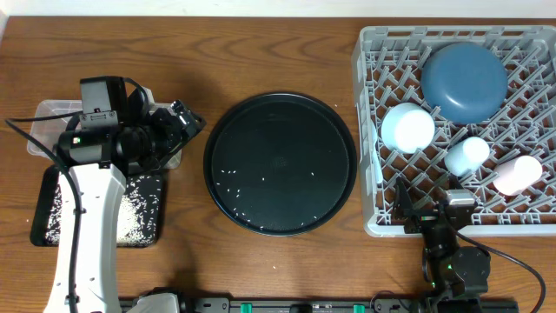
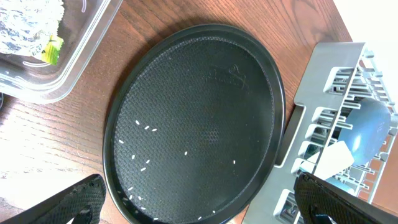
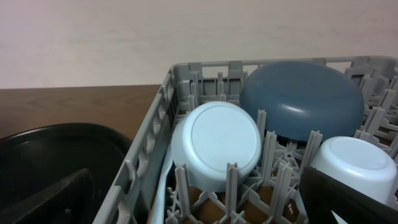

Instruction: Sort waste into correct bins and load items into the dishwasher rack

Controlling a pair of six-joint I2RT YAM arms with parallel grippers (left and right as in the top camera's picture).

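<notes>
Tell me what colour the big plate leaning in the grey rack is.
The plate is dark blue. The overhead view shows it best.

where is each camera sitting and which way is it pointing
overhead: above the table, looking straight down at the round black tray, dishwasher rack, left arm and right arm.
left wrist: on the left arm, looking down across the tray towards the rack; open left tool fingers fill the bottom corners.
right wrist: low beside the rack, facing level into it at the pale-blue bowl and dark-blue plate; open right tool frames the bottom.
shared: all three views show tray and rack.
</notes>
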